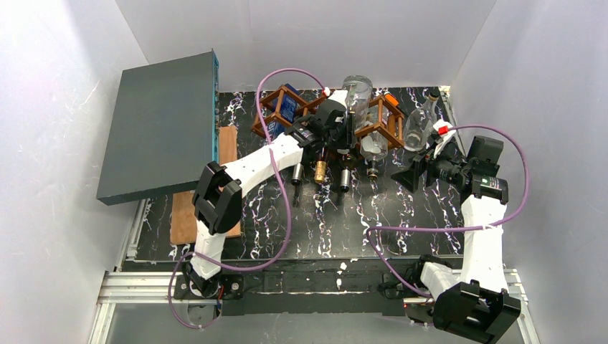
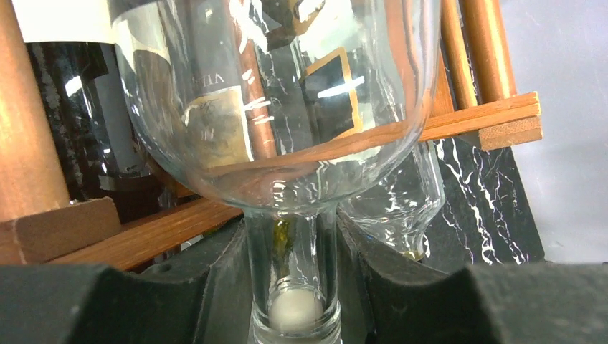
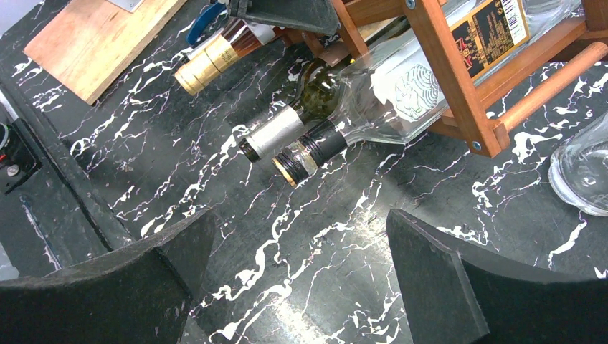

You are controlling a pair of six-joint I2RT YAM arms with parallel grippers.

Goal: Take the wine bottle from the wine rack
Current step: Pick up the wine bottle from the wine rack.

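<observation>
The wine rack [image 1: 388, 119] is a brown wooden lattice at the back of the table, with several bottles lying in its cells. A clear glass wine bottle [image 1: 356, 94] rises out of its middle, body up and neck toward me. My left gripper [image 1: 343, 134] is shut on that bottle's neck. In the left wrist view the clear neck [image 2: 294, 251] sits pinched between the black pads [image 2: 193, 287], with the wide body [image 2: 287, 93] above and rack slats [image 2: 473, 123] behind. My right gripper [image 1: 412, 173] stands open to the right of the rack, holding nothing [image 3: 301, 236].
Bottle necks [image 1: 320, 170] stick out of the rack's near side; the right wrist view shows a silver cap [image 3: 272, 136] and a black-and-gold cap [image 3: 305, 154]. A clear bottle [image 1: 419, 122] stands at the rack's right end. A grey flat box [image 1: 161, 129] and a wooden board [image 1: 188, 215] lie left.
</observation>
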